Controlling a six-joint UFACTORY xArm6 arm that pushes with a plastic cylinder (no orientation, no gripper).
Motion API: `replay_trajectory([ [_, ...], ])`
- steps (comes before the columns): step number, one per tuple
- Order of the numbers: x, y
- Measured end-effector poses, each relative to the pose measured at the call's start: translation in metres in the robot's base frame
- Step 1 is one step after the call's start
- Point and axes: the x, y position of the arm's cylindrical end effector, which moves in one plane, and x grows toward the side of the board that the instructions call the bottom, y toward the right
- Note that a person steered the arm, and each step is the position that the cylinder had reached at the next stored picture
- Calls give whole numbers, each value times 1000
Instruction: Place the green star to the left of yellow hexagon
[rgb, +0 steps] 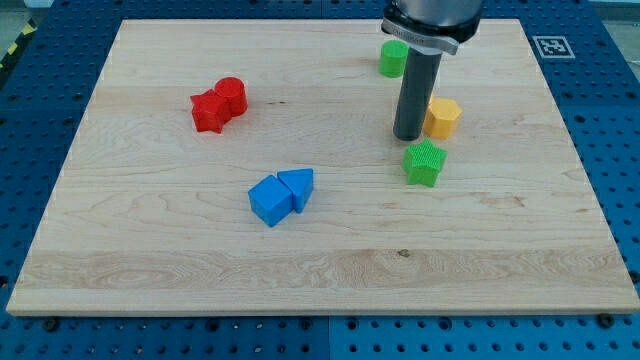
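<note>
Green plastic star (425, 162) sits below yellow plastic hexagon (442, 117); my tip (407, 136) (no pincer visible) must nudge it toward the wooden bench's (150, 250) left edge.

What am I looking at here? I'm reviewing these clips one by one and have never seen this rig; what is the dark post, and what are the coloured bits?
One camera looks down on a wooden board. The dark post is a robot arm's rod; my tip slides along the board and pushes blocks, holding nothing. It stands just left of the yellow hexagon, with the green star below it. A green cylinder sits near the top. Two red blocks lie at the left, two blue blocks in the middle.
</note>
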Motion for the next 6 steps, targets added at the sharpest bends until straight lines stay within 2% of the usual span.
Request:
replay_trajectory([
  [2,30,55],
  [3,69,66],
  [4,88,46],
  [6,50,-14],
])
